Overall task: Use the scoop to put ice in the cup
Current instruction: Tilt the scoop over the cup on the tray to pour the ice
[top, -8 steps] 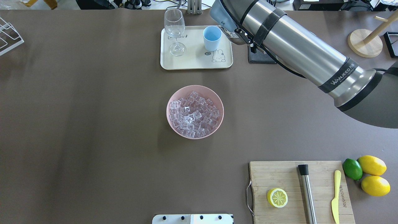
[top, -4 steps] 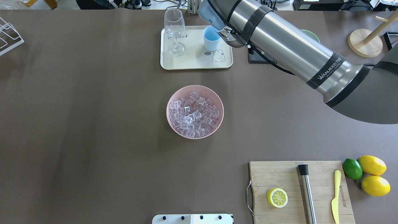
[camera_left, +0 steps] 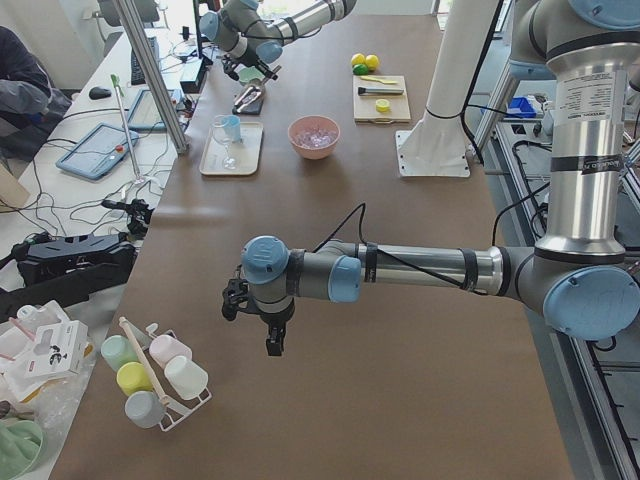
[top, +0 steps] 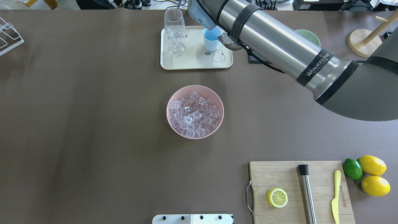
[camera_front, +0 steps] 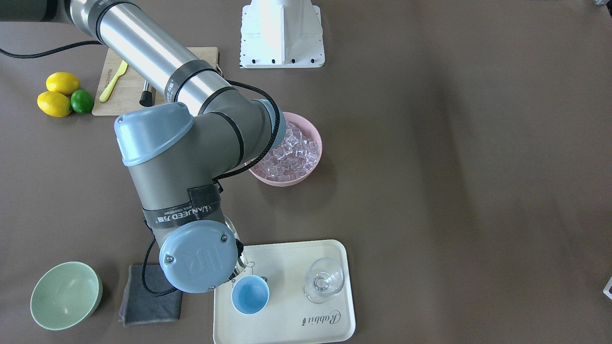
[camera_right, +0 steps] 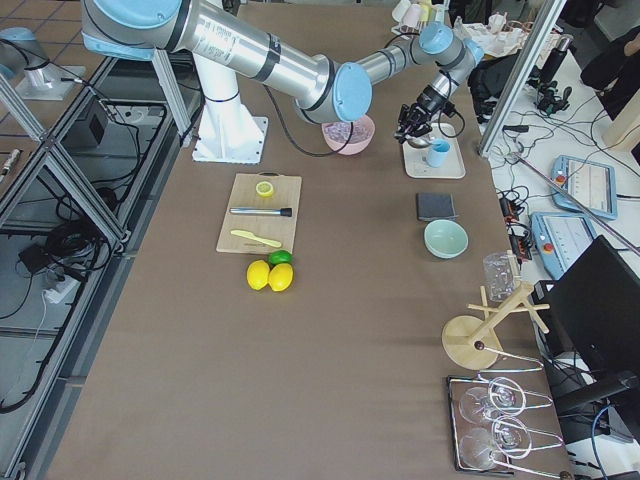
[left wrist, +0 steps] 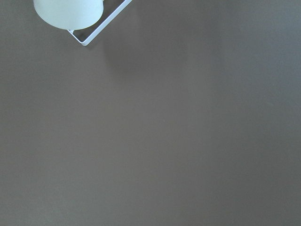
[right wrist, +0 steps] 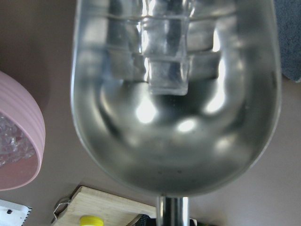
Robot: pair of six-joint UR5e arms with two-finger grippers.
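Observation:
The light-blue cup stands upright on a cream tray at the far side of the table; it also shows in the front-facing view. My right arm holds the steel scoop right beside the cup's rim. In the right wrist view the scoop fills the frame, with a few ice cubes in its trough. The gripper itself is hidden under the wrist. More ice is heaped in a pink bowl at mid-table. My left gripper hovers over bare table far off; I cannot tell its state.
A wine glass stands on the tray left of the cup. A pale green bowl and a grey cloth lie beside the tray. A cutting board with a steel rod, half lemon and knife sits near me.
My right arm has moved slightly left with the scoop, staying beside the cup's rim. The bowl, cup and glass have not moved.

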